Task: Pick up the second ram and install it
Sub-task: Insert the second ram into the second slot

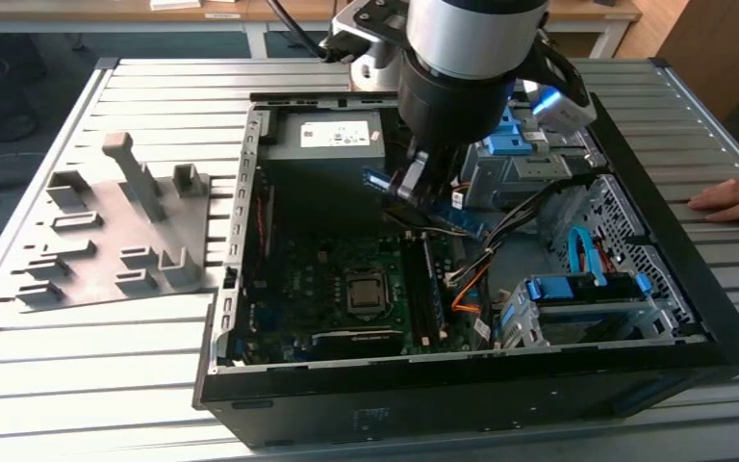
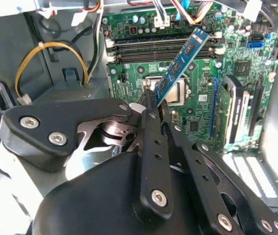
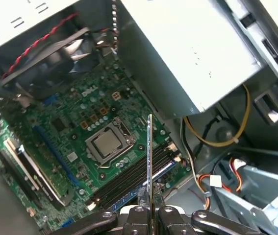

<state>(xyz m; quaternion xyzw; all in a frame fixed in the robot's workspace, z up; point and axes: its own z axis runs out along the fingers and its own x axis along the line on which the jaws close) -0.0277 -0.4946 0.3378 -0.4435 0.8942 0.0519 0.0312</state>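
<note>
The gripper (image 2: 154, 104) clamps the second ram (image 2: 183, 61), which hangs above the memory slots (image 2: 153, 49) at the exterior view's centre — skewed to them. A clean seating likely needs it squared and level.

Hand (image 1: 408, 197) holding second ram (image 1: 462, 219) – over open PC case (image 1: 472, 404), grey tray (image 1: 100, 260) alongside

the second ram (image 2: 180, 63), a thin bluish stick, hangs tilted above the memory slots (image 2: 139, 49), gripped partway along.

White power supply label (image 1: 331, 138), print seemingly illegible
</note>
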